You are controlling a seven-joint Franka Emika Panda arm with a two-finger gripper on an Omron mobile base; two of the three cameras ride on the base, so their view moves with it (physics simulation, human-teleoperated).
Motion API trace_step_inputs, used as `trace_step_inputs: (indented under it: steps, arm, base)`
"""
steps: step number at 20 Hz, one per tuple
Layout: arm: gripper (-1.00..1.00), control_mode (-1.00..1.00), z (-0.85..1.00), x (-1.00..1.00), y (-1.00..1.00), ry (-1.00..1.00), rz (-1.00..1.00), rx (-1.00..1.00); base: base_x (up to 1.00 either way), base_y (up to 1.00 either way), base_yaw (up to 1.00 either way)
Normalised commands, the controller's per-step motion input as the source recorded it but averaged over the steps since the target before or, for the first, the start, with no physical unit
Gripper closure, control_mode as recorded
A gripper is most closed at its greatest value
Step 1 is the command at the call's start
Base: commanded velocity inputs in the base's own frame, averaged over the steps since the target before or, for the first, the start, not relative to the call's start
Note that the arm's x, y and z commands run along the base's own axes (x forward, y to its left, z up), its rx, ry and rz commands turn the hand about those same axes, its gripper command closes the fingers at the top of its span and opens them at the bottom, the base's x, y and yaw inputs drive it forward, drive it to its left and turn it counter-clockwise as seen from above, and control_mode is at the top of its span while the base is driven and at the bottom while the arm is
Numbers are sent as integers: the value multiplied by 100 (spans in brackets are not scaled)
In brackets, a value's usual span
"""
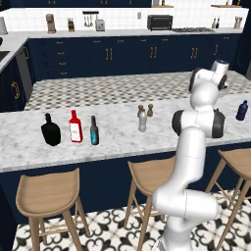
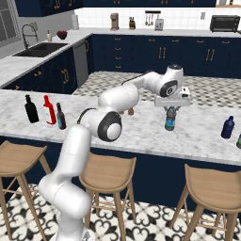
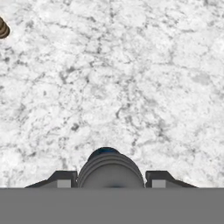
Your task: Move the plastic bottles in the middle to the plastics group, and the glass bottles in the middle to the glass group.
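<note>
Blue-labelled plastic water bottle (image 2: 170, 119) hangs upright in the closed gripper (image 2: 171, 109), above the marble worktop (image 2: 141, 127), towards the navy bottle (image 2: 228, 127) near its right end. Slim teal-labelled glass bottle (image 1: 94, 131) already stands beside the red bottle (image 1: 75, 126); the clear greyish bottle (image 1: 142, 120) waits mid-worktop.

the light is even and fairly bright in all three pictures, flat as rendered scenes are, with no single lamp to trace. the marble tabletop (image 1: 122, 135) reads pale and clean, without glare. the bottles throw hardly any shadow on it. the white arm (image 2: 117, 101) has soft grey shading on its rounded joints and no hard highlights. the dark cabinets (image 1: 112, 59) stay deep navy yet keep their handles readable. both base views look slightly soft and coarse, small far items on the back wall smeared. in the hand view the marble veins are blurry and grainy.
</note>
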Motion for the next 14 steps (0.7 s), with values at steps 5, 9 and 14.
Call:
trace_step_inputs:
  steps: [5, 9, 14]
  arm:
    - [100, -100, 1, -8, -10, -6, 0, 0]
    - [100, -100, 0, 6, -29, -18, -4, 0]
    - [100, -100, 9, -25, -37, -4, -8, 0]
  base:
    - [0, 0, 0]
    - [0, 0, 0]
    - [0, 0, 0]
